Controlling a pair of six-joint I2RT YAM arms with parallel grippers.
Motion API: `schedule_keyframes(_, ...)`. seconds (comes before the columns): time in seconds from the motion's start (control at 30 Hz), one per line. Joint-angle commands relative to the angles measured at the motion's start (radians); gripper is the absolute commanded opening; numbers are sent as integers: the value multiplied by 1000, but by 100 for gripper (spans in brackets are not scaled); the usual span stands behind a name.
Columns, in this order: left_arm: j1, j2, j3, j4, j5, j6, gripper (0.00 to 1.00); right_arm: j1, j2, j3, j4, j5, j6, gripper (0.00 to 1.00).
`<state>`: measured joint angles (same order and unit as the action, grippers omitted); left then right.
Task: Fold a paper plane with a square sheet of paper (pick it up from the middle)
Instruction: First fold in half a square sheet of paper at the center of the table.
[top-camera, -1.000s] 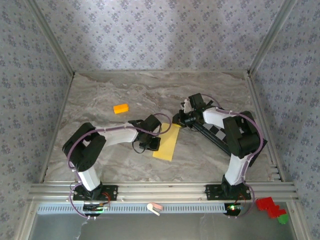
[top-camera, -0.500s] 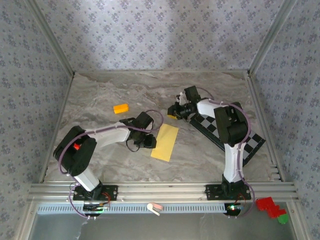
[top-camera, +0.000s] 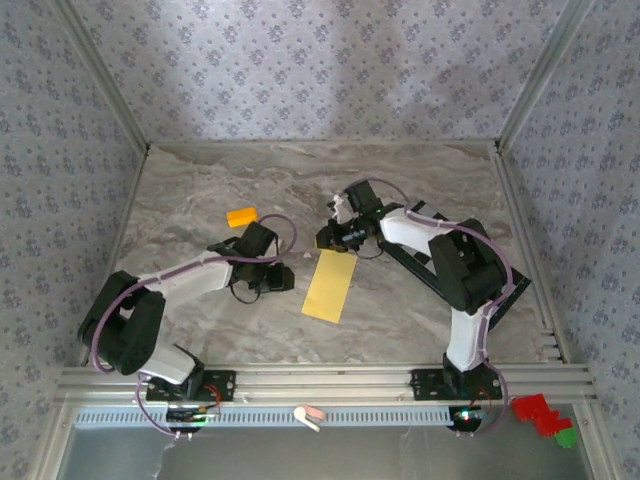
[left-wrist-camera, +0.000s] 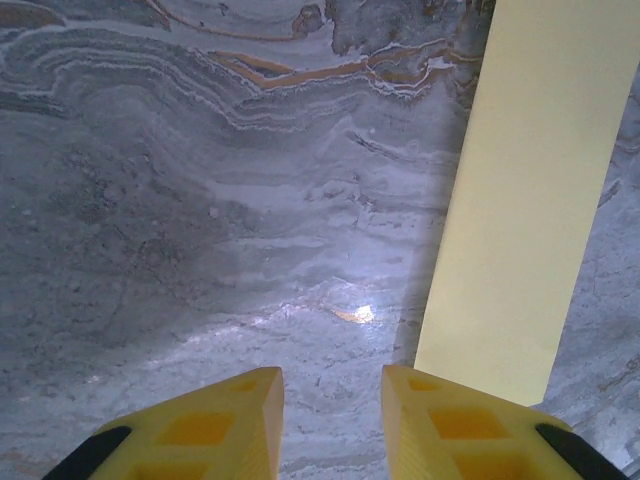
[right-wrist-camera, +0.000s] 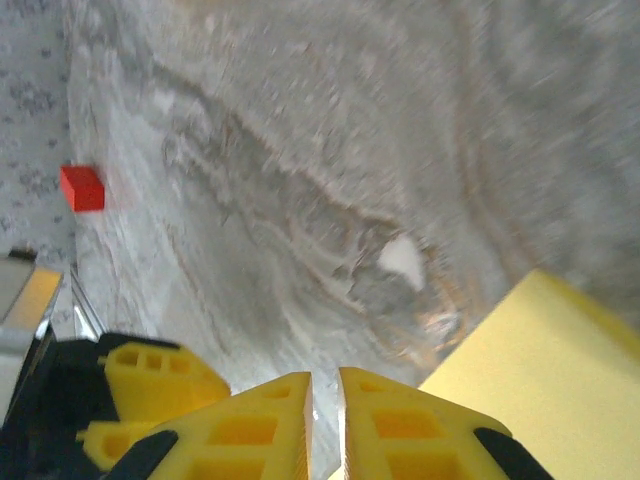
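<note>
The square sheet of paper (top-camera: 330, 285) lies flat on the marble table as a narrow pale-yellow rectangle, folded in half lengthwise. My left gripper (top-camera: 284, 278) sits low just left of it, open, with bare table between its fingers (left-wrist-camera: 450, 420). The paper (left-wrist-camera: 530, 200) runs up the right side of the left wrist view. My right gripper (top-camera: 325, 238) hovers at the paper's far end, its jaws nearly touching and holding nothing. Beside that gripper (right-wrist-camera: 325, 410) shows the paper's corner (right-wrist-camera: 540, 350).
A small orange block (top-camera: 241, 216) lies at the back left, and a red block (right-wrist-camera: 82, 188) shows near the wall. A black-and-white checkered board (top-camera: 515, 288) lies under the right arm. Metal rails border the table's edges.
My left gripper opened, let go of the paper and drew back to the left. The right gripper swung left to the paper's far end. The paper now lies flat.
</note>
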<state>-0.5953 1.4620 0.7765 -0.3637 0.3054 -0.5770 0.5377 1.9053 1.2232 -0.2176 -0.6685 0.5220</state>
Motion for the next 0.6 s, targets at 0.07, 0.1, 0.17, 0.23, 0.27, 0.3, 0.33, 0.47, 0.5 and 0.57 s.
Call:
schedule_keyframes(0.07,2,-20,1,18,43,-6,31,25,21,-55,10,18,-3,14)
schedule_keyframes(0.1,3,-20,0,17,45,-6,31,29,30,-50,11,18,-2,13)
schedule_keyframes(0.17,3,-21,-3,18,47,-6,31,34,53,-39,10,14,-1,13)
schedule_keyframes(0.23,2,-24,-8,19,47,-6,32,39,66,-39,18,12,0,13)
schedule_keyframes(0.27,3,-26,-11,20,47,-7,31,39,73,-40,18,13,-2,13)
schedule_keyframes(0.3,3,-26,-14,20,47,-8,31,39,80,-39,18,14,-2,13)
schedule_keyframes(0.33,2,-25,-17,22,49,-9,31,39,89,-39,18,13,-3,13)
schedule_keyframes(0.47,1,-17,-19,35,62,-12,31,37,116,-39,25,11,-6,12)
schedule_keyframes(0.5,1,-16,-19,38,67,-12,31,36,124,-39,24,10,-8,12)
schedule_keyframes(0.57,-3,-13,-20,53,81,-16,31,34,136,-39,23,11,-11,12)
